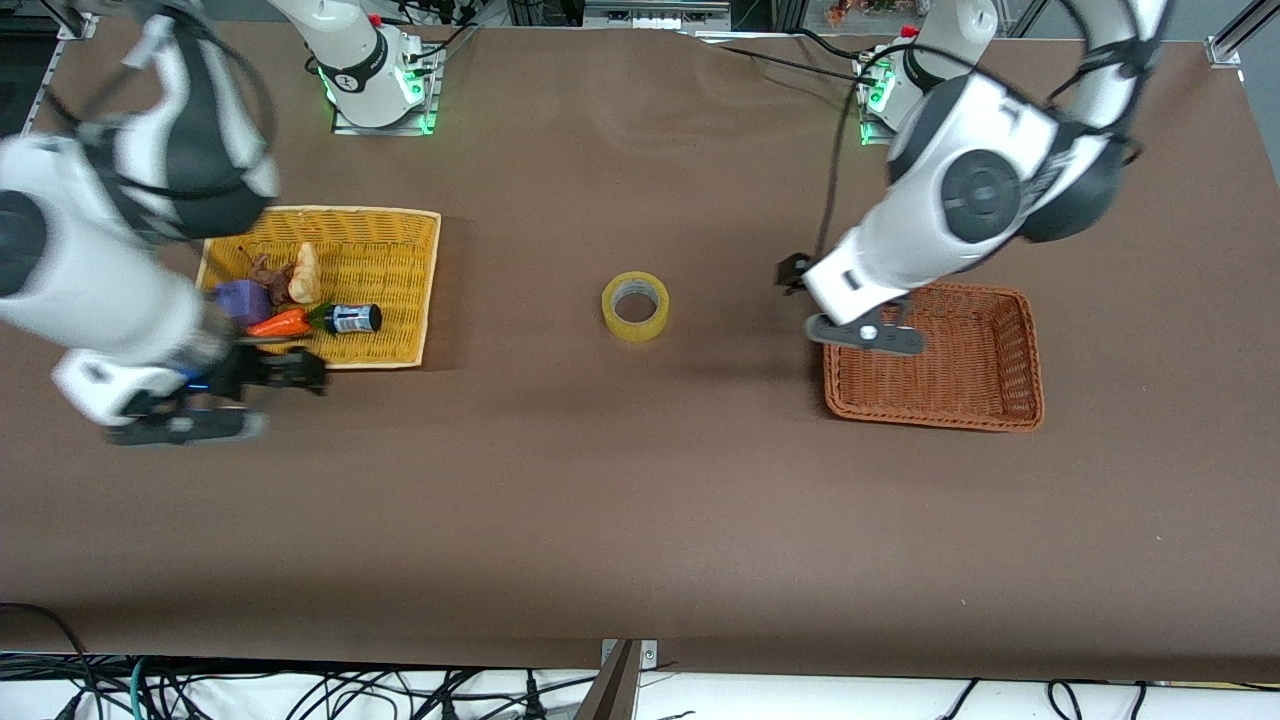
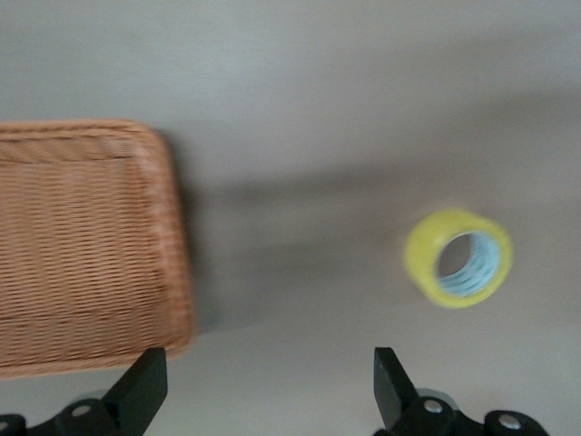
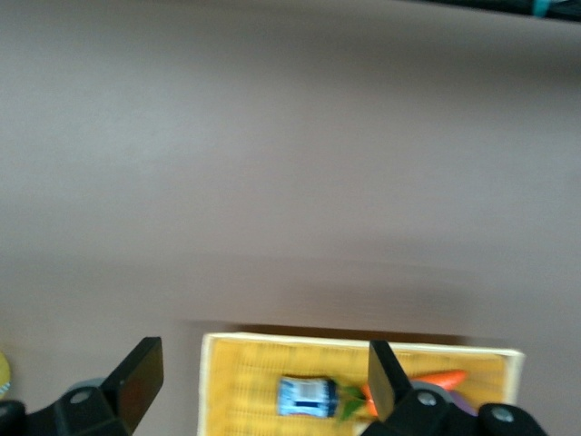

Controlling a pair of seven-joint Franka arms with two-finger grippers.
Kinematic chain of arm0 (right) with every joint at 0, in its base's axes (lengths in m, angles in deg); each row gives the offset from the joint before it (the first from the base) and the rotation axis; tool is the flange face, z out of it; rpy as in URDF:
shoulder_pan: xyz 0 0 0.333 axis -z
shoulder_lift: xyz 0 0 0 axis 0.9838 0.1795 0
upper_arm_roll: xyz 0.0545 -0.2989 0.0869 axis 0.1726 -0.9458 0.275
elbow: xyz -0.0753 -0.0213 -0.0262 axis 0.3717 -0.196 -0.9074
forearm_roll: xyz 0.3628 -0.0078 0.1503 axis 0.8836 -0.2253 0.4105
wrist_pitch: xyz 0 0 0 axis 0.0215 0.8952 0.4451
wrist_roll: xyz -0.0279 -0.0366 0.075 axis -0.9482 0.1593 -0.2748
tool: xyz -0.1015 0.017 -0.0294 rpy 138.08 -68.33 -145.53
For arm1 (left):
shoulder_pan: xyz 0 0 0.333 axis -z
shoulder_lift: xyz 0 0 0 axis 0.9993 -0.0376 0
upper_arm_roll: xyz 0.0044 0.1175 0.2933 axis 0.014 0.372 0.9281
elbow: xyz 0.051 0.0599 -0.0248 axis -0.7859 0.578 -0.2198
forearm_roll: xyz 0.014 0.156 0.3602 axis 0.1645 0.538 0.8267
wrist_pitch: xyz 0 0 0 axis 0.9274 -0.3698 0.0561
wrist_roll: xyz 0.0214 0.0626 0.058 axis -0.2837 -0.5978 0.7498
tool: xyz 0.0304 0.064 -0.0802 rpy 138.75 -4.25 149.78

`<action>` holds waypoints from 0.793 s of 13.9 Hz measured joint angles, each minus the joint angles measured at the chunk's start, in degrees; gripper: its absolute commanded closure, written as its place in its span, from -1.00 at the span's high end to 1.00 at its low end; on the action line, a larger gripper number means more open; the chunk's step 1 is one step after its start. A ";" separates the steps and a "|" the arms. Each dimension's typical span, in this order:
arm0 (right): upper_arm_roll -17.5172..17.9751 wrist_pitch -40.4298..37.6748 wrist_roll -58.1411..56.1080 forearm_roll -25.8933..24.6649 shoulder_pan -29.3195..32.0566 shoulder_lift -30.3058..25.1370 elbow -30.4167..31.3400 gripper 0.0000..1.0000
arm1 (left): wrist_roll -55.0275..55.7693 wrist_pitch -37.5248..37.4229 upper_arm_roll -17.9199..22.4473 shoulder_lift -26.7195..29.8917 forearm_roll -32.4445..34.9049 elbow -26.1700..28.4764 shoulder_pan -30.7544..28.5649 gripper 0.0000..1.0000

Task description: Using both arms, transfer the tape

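Tape (image 1: 635,305) lies free mid-table; both grippers, left (image 2: 263,386) and right (image 3: 259,381), gape empty. Left should straddle the ring's wall squarely.

Robotics lab, bolted arm bases (image 1: 375,75), cables (image 1: 300,690)

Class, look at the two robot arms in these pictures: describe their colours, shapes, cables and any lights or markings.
Both arms are glossy white, rounded segments with black joints and black cables looped along them. Green lights glow at each base. The left end effector and right end effector are black with two flat fingers; the left arm's elbow shows a round dark cap.
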 measured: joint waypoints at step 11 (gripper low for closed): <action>-10.51 -5.42 -1.66 2.30 0.05 -21.14 14.66 1.00 | 9.95 19.78 -2.22 -19.94 5.18 0.00 14.37 0.91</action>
